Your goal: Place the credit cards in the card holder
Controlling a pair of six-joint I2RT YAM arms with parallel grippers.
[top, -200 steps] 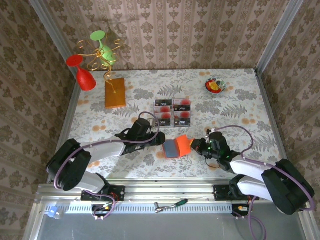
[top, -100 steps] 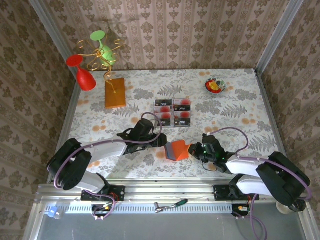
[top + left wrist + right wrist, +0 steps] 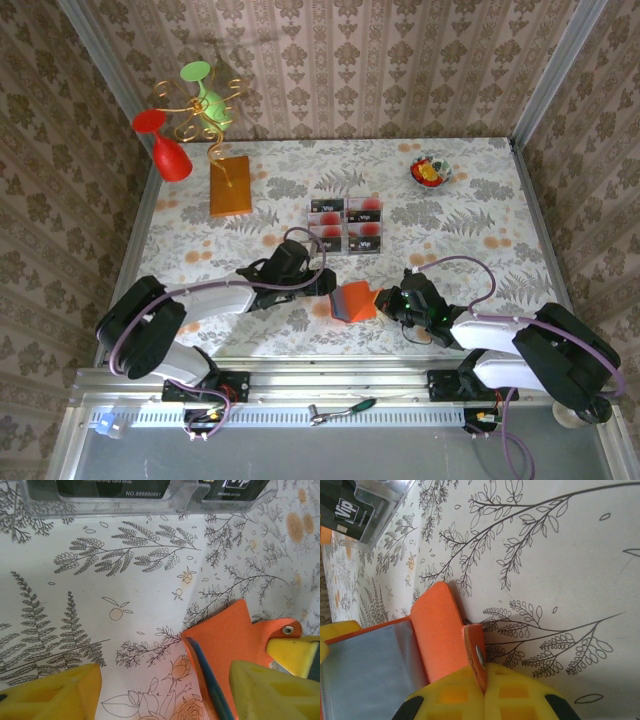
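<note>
The orange card holder [image 3: 356, 300] lies on the flowered cloth at the near middle, partly folded, its grey-blue inside [image 3: 365, 675] showing. My right gripper [image 3: 384, 300] is shut on the holder's snap tab [image 3: 479, 655]. My left gripper [image 3: 328, 287] stands open at the holder's left side. In the left wrist view the card holder [image 3: 225, 640] has its folded edge inside the gap, close to the right finger [image 3: 270, 690]. The credit cards [image 3: 348, 224], black and red, sit in a clear tray just beyond; the credit cards [image 3: 110, 487] show there as a black strip along the top.
An orange-brown block [image 3: 230, 186] with gold wire stands at the back left, with a red glass [image 3: 165, 145] and a green glass [image 3: 205, 90] by it. A small bowl [image 3: 431, 172] of coloured bits sits at the back right.
The right gripper has moved the holder a little nearer and tipped it, so less grey-blue shows. The left gripper's jaws have widened and it has shifted slightly toward the holder.
</note>
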